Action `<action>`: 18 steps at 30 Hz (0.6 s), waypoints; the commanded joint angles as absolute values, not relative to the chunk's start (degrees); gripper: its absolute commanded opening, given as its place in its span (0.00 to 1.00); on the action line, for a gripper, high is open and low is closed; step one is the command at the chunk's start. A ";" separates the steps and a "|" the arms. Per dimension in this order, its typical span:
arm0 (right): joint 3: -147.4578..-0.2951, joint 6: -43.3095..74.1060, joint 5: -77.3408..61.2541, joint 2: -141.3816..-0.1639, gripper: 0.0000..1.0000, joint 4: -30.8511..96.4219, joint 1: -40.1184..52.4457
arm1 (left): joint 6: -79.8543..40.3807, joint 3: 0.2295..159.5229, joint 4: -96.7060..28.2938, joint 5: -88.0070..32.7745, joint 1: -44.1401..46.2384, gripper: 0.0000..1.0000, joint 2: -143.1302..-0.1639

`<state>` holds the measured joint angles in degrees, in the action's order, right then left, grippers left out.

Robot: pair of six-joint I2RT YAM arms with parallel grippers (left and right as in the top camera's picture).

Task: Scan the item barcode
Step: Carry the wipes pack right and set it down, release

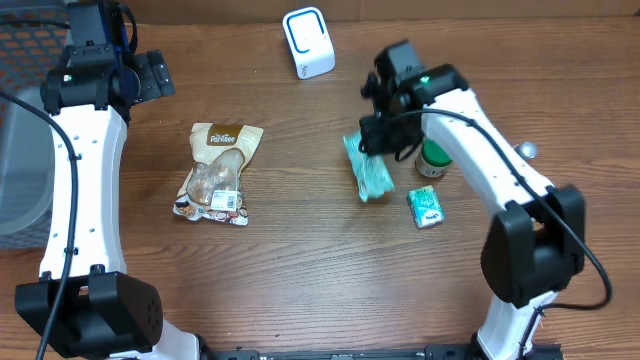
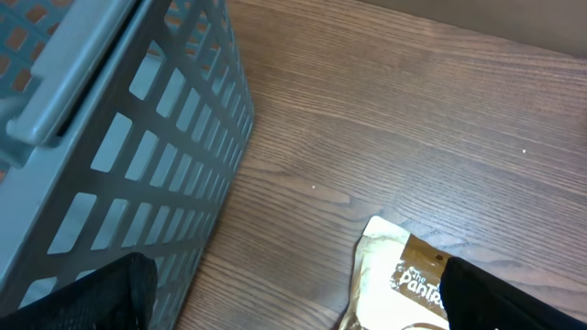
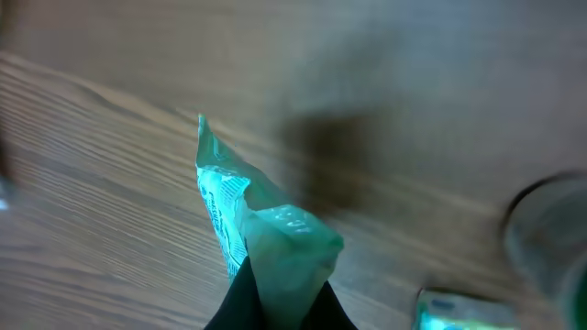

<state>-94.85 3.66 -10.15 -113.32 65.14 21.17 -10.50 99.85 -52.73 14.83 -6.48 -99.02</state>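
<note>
Landmark: white scanner (image 1: pixel 308 42), at the far edge of the table (image 1: pixel 300 260), near the middle

- Far left of the scanner: grey mesh basket (image 1: pixel 18 120), filling the left side of the left wrist view (image 2: pixel 110 137)
- Left of the scanner, just beside the basket: left gripper (image 1: pixel 152 74), jaws spread wide, nothing between them; both dark fingers (image 2: pixel 92 298) sit at the bottom corners of its own camera
- Left of the scanner and nearer the robot: tan snack bag (image 1: pixel 218 172), flat on the wood, top corner showing in the left wrist view (image 2: pixel 404 270)
- Right of the scanner and nearer: right gripper (image 1: pixel 376 135) pressed together on the upper end of a teal packet (image 1: pixel 370 175), which hangs tilted; in the wrist view (image 3: pixel 275 307) the packet (image 3: pixel 266 229) rises from the pinch
- Further right of the scanner: green-capped bottle (image 1: pixel 434 160), partly behind the right arm; the blurred round shape at the right wrist view's edge is probably this
- Nearer again, just beside the bottle: small teal box (image 1: pixel 427 208), lying flat
</note>
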 commanded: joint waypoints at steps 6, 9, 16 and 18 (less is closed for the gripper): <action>-90.41 4.93 -0.97 -114.37 0.26 63.29 20.86 | -10.28 100.55 -52.69 15.44 -6.42 1.00 -99.11; -90.41 4.95 1.87 -114.37 0.61 61.58 20.86 | -10.28 100.53 -52.69 15.42 -6.42 0.99 -99.11; -92.49 9.91 -8.49 -114.24 1.00 57.36 22.24 | -10.28 100.53 -52.69 15.44 -6.42 1.00 -99.11; -92.49 11.18 -13.69 -114.24 1.00 55.96 23.16 | -10.28 100.53 -52.69 15.44 -6.42 1.00 -99.11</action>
